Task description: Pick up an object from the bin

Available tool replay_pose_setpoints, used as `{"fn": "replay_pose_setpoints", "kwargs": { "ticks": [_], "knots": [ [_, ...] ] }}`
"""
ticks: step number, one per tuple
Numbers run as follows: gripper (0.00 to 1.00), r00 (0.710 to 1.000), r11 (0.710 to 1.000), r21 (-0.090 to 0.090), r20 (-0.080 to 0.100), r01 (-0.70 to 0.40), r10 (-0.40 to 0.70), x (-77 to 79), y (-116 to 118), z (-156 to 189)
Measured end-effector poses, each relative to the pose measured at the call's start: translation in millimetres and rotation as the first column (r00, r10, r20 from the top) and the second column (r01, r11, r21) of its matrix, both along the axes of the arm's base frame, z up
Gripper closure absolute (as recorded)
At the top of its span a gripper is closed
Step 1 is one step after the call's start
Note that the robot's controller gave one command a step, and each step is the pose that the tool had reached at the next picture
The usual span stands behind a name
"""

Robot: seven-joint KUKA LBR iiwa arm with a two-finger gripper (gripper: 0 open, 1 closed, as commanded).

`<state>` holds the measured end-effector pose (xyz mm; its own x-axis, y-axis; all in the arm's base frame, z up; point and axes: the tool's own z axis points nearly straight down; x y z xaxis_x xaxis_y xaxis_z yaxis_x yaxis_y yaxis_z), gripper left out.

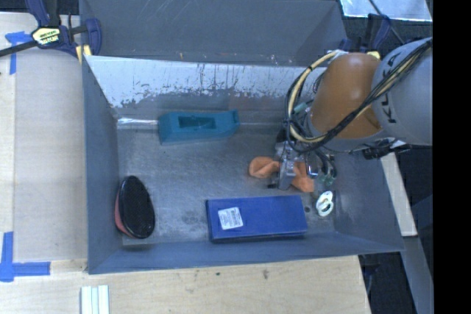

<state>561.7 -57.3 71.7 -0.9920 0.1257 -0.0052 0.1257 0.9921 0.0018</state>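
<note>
My gripper (285, 171) reaches down at the right side of the bin floor, its fingers on a small orange lumpy thing (260, 168) that spreads to both sides of them. The orange thing lies between the fingers, which stand close together around it. Just below lies a flat blue box with a white label (256, 218). A small white ring-shaped thing (324, 203) rests to the right of the box, near the bin's right wall.
A teal block (197, 125) lies along the back wall. A black oval brush with a red edge (135, 207) sits at the front left corner. The arm with its orange cover and cables hangs over the bin's right side.
</note>
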Motion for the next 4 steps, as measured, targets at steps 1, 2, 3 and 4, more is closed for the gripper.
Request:
{"fn": "replay_pose_setpoints", "kwargs": {
  "ticks": [1,2,3,4],
  "knots": [
    [1.0,0.996,0.996,-0.003,0.006,-0.085,0.085,-38.3,3.3,0.6],
    [0.0,0.996,0.996,-0.002,0.002,-0.084,0.084,-39.5,3.4,-0.6],
    [0.0,0.996,0.996,-0.002,0.002,-0.084,0.084,-39.5,3.4,-0.6],
    [1.0,0.925,0.925,-0.003,0.003,-0.38,0.38,-15.3,53.2,-0.4]
  ]
}}
